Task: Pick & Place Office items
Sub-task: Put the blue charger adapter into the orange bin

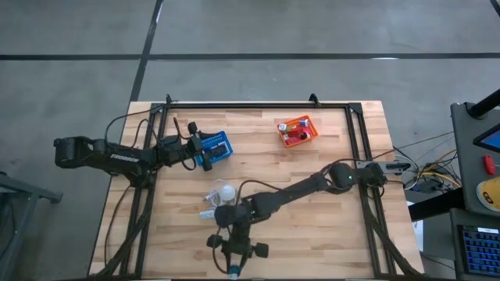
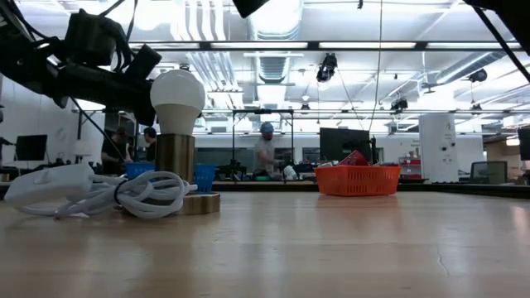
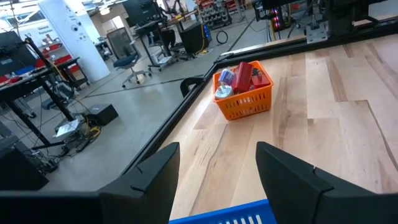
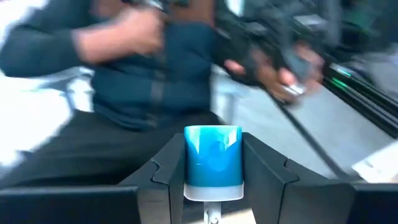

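Reaching over the near edge of the wooden table (image 1: 328,226), the right gripper (image 1: 233,270) has its jaws closed on a small blue piece (image 4: 213,163) with a pale band at its base; in the right wrist view the piece sits upright between the two fingers (image 4: 163,168), touching both. In the high view a bluish speck at the tip of that gripper is probably the same piece, though it is too small there to be sure. Beyond it the right wrist view shows a blurred person in dark clothing.

The left gripper (image 1: 209,151) is at the blue basket (image 1: 219,145) on the left half of the table. Its jaws stand apart with nothing between them, and the basket's blue rim (image 3: 230,213) lies just under the fingers (image 3: 158,171).

The orange basket (image 1: 297,131) sits toward the far right of the table, well apart from both grippers. It holds red blocks (image 3: 244,76), a bluish bit and a white round piece.

A white bulb (image 2: 176,93) on a brass stand, with a coiled white cord (image 2: 108,193) beside it, sits between the blue basket and the right arm.
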`<action>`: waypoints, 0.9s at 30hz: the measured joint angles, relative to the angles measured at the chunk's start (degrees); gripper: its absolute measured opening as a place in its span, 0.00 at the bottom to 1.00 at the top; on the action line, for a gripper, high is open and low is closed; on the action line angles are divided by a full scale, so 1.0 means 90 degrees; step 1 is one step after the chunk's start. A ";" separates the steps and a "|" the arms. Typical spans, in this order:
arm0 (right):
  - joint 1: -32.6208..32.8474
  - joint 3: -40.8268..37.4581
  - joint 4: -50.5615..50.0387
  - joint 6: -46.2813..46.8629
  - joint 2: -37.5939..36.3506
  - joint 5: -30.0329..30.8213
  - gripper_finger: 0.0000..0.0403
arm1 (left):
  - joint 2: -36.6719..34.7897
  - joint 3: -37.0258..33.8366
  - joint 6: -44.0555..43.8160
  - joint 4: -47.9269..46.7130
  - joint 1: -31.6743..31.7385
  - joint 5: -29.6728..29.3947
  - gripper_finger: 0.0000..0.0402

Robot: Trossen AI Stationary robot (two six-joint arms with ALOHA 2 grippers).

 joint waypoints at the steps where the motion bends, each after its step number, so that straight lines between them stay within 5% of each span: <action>1: 0.0002 -0.0020 0.0000 -0.0030 0.0000 0.0285 0.28 | 0.0000 0.0000 0.0000 -0.0001 0.0001 0.0000 0.54; 5: 0.0008 -0.0138 0.0004 -0.0181 -0.0005 0.1558 0.28 | 0.0000 0.0000 -0.0024 -0.0006 0.0000 0.0022 0.54; 14: -0.0070 -0.0959 0.0689 -0.0212 -0.0603 0.2948 0.28 | 0.0000 -0.0002 -0.0046 -0.0098 0.0000 0.0019 0.54; 22: -0.0163 -0.4183 0.3718 0.0119 -0.2440 0.3276 0.28 | -0.0002 -0.0028 -0.0048 -0.0110 -0.0002 0.0073 0.54; 27: -0.0375 -0.6034 0.4080 0.0206 -0.3890 0.4148 0.28 | -0.0007 -0.0045 -0.0073 -0.0092 -0.0002 0.0126 0.54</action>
